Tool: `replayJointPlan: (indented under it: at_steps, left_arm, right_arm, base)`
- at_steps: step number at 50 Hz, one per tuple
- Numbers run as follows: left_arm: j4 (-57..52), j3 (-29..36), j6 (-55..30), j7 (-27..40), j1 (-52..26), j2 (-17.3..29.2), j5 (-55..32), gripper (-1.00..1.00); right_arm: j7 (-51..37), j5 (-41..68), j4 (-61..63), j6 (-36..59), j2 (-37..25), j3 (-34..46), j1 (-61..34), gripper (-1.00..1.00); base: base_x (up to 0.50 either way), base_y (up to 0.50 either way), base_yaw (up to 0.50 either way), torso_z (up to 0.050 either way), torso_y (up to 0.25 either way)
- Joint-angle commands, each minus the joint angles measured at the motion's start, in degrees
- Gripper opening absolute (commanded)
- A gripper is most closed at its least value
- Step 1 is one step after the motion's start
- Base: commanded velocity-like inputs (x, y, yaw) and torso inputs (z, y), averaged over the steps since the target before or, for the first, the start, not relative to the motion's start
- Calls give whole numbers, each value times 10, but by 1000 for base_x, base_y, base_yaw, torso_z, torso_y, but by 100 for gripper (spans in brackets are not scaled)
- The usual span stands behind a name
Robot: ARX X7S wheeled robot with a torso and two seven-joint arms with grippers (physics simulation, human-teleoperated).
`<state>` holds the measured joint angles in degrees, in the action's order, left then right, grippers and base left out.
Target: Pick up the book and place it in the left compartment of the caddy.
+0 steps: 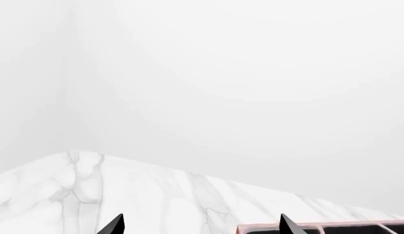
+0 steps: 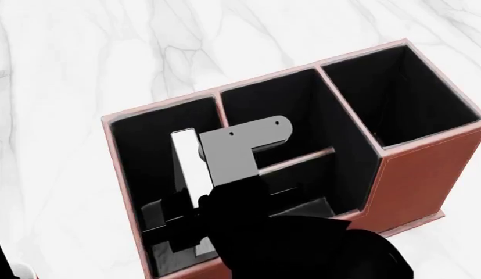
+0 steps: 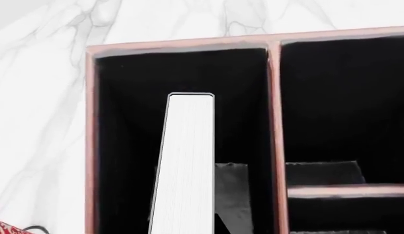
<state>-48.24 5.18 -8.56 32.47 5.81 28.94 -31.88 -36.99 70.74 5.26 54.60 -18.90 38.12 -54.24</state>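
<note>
Head view: my right gripper grips the thin black hardcover book edge-up inside the long left compartment of the reddish-brown leather-look caddy, clear of the walls. My left gripper hangs open, idle.

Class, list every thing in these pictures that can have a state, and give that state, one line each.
book: on edge, page edges up, inside the left compartment, held by the right claw.
caddy: upright on the marble; other slots hold nothing visible.
left claw: open, holding nothing, away from the caddy, off to its left.
</note>
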Motion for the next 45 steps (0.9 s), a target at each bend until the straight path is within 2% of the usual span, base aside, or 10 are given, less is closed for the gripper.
replayJointPlan:
  at_steps: [1,45]
  left_arm:
    - [-1,-1,-1,3,-1,3,-3,100]
    - [-1,-4,5,8,0,10,-10,100]
  right_arm:
    - [18,-29,-13,-11,6,-2,-9,-100]
    - [51,-65,-49,-52,17,24,3,-100]
  base:
    - [0,0,0,0,0]
    - [0,0,0,0,1]
